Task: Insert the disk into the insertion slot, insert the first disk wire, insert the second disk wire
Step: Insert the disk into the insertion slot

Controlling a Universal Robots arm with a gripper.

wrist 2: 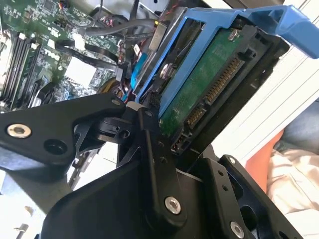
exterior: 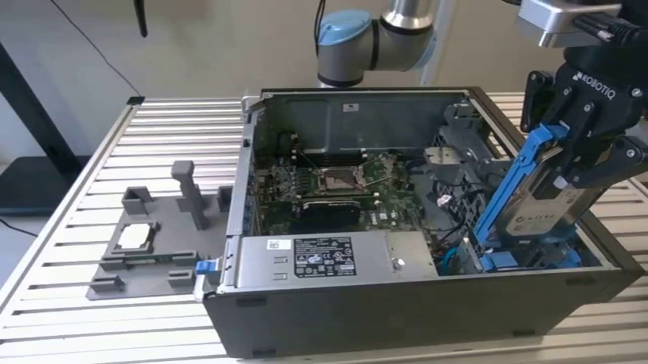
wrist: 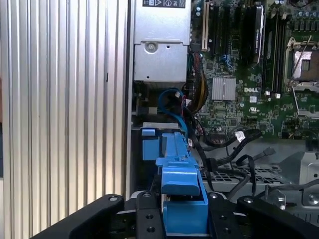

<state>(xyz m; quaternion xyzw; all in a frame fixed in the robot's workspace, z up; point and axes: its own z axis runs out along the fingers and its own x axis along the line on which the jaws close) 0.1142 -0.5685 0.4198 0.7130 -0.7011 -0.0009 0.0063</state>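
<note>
The gripper (exterior: 572, 155) is closed on the disk (exterior: 536, 205), with one black finger pressed to each flat side. In the exterior view the disk is steeply tilted rather than flat. Its upper end sits between the fingers and its lower end points down into the front corner of the computer case (exterior: 405, 311), on the exterior view's right. The insertion slot (exterior: 526, 258) lies directly under that lower end. The disk's blue frame reaches down to the slot's blue rails, but contact cannot be confirmed.

In the second wrist view the green circuit-board face of the disk (wrist 2: 199, 84) (connector row exposed) stands just beyond one finger (wrist 2: 149, 149). In the first wrist view the blue edge of the disk (wrist: 177, 169) runs away from the gripper (wrist: 184, 214) toward the case interior.

The motherboard (exterior: 344, 186) and power supply (exterior: 314, 254) lie well apart from the gripper. The case rests on a slatted metal table (exterior: 172, 129).
</note>
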